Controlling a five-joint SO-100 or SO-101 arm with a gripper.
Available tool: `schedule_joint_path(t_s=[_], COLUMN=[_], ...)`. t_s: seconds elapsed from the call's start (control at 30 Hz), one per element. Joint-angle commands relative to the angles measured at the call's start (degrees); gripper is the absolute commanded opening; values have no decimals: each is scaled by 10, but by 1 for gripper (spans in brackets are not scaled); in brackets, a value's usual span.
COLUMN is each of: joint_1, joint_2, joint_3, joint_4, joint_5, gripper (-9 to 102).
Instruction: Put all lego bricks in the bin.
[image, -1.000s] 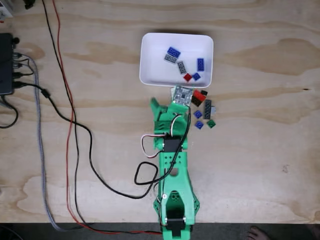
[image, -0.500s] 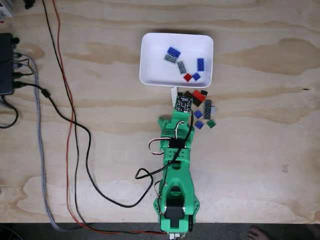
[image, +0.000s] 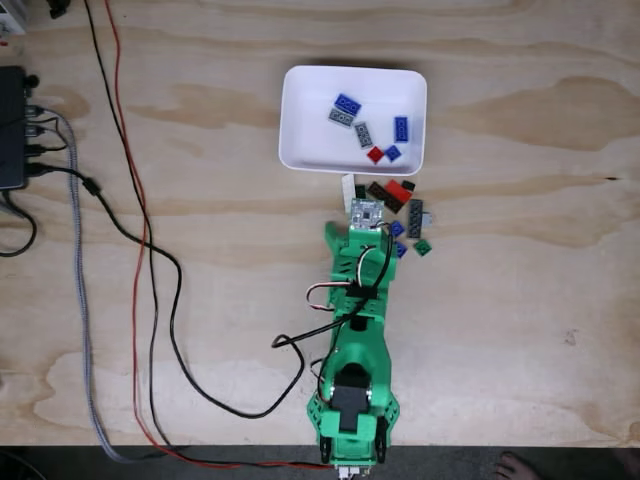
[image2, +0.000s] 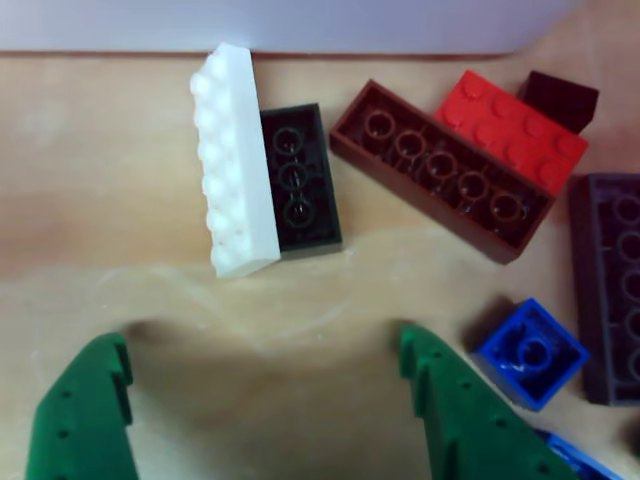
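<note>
In the fixed view the white bin (image: 300, 110) sits on the plywood table (image: 520, 300), and every other place here is given from it. Inside it lie six bricks: blue (image: 348, 103), grey (image: 341, 117), another grey (image: 363, 133), a blue one (image: 401, 128) near the right wall, and a red (image: 375, 154) and small blue (image: 393, 153) by the near wall. Just below the bin's lower right corner a cluster of loose bricks lies on the table, close up to its rim. The green arm (image: 352, 370) reaches up from the bottom edge toward that cluster, its small circuit board (image: 364, 211) just short of the bin.

In the other view the gripper (image2: 265, 385) hangs with its two green fingers (image2: 85, 410) spread wide and nothing between them but bare wood. The white brick (image2: 232, 160), lying on its side against a black brick (image2: 300, 180), sits ahead of the gap, nearer the left finger, not touching either. To its right lie a long brown brick (image2: 440, 170), studs down, a red brick (image2: 510, 130) touching it, and a dark plate (image2: 610, 280) at the frame edge. A blue brick (image2: 530, 352) lies just outside the right finger.
</note>
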Motion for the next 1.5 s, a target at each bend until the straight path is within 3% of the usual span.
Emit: schedule_joint_path(t_s=[0.0, 0.33, 0.43, 0.5, 0.57, 0.7, 0.87, 0.97, 1.07, 1.27, 1.4, 1.47], joint_1=[-4, 3, -2, -7, -14, -38, -115, -147, -139, -38, 16, 26], joint_2=[-40, -171, -171, -152, -105, 57, 343, 429, 359, 46, -116, -137], joint_3=[-16, -113, -118, -115, -98, -51, -93, -174, -293, -510, -572, -560], joint_4=[-65, -124, -119, -93, -62, 52, 378, 480, 492, 355, 277, 264], joint_5=[-3, -3, -8, -6, 3, 29, 142, 185, 198, 163, 125, 118], gripper=[31, 29, 18, 5, 0, 0, 0, 0, 0, 0, 0, 13])
